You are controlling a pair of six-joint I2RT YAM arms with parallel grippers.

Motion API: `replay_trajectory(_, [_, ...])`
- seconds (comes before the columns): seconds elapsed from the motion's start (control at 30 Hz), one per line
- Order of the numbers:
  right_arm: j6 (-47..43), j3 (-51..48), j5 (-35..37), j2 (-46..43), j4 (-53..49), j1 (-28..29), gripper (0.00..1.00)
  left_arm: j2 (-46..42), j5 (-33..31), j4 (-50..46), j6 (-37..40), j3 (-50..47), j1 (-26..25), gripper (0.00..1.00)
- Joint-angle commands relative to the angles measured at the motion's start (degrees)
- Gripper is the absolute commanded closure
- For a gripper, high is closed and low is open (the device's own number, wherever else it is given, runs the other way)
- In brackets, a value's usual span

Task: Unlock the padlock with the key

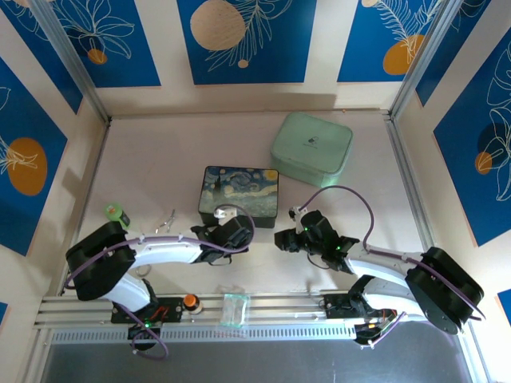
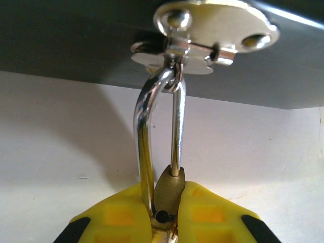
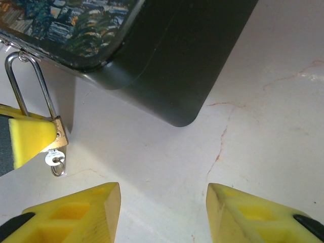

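Note:
The small brass padlock (image 2: 171, 188) hangs by its silver shackle (image 2: 144, 126) from the metal clasp (image 2: 212, 28) on the painted box (image 1: 239, 193). My left gripper (image 2: 168, 203) is shut on the padlock's body. One shackle leg sits in the body. The other runs down beside it, next to a dark hole in the body's top. From the right wrist view the padlock (image 3: 59, 135) shows beside a yellow finger of the left gripper (image 3: 28, 136). The tiny key (image 3: 52, 159) with its ring sticks out of the padlock's underside. My right gripper (image 3: 163, 192) stands open over bare table, right of the box's corner.
A mint-green case (image 1: 311, 148) lies at the back right. A green roll (image 1: 116, 213) and a small silvery piece (image 1: 166, 219) sit left of the box. An orange knob (image 1: 190, 302) and a clear bag (image 1: 234, 308) rest on the front rail.

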Motion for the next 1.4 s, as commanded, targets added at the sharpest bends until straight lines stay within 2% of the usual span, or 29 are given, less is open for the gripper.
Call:
replay_trajectory(0.0, [0.3, -0.6, -0.4, 0.8, 1.3, -0.4, 0.52, 1.2, -3.5, -13.0, 2.1, -0.2, 1.2, 0.87])
replay_trajectory(0.1, [0.5, -0.7, -0.5, 1.4, 1.5, -0.5, 0.52, 1.0, -3.4, -13.9, 3.0, 0.3, 1.5, 0.83])
replay_trajectory(0.33, [0.6, -0.8, -0.8, 3.6, 2.8, -0.6, 0.52, 3.9, -0.8, -9.3, 4.4, 0.7, 1.7, 0.82])
replay_trajectory(0.47, [0.4, -0.6, -1.2, 4.4, 2.8, -0.6, 0.52, 5.9, -1.7, -11.0, 4.8, 2.6, 1.8, 0.81])
replay_trajectory(0.57, [0.3, -0.7, -1.2, 4.3, 2.7, -0.6, 0.52, 6.8, -2.6, -12.7, 4.7, 3.5, 1.7, 0.76])
replay_trajectory(0.77, [0.1, -0.9, -0.9, 4.3, 2.7, -0.7, 0.52, 7.2, -3.1, -11.0, 4.9, 2.9, 1.7, 0.75])
replay_trajectory(0.87, [-0.1, -0.8, -1.0, 4.6, 2.7, -0.7, 0.52, 8.2, -3.6, -11.5, 5.4, 3.9, 1.7, 0.70])
replay_trajectory(1.17, [-0.2, -0.6, -1.1, 5.9, 3.2, -0.9, 0.52, 10.3, -6.4, -15.6, 4.9, 6.2, 0.7, 0.76])
replay_trajectory(1.37, [0.0, -0.4, -1.4, 7.3, 3.9, -1.0, 0.52, 9.3, -7.2, -16.8, 4.6, 6.1, 0.4, 0.73])
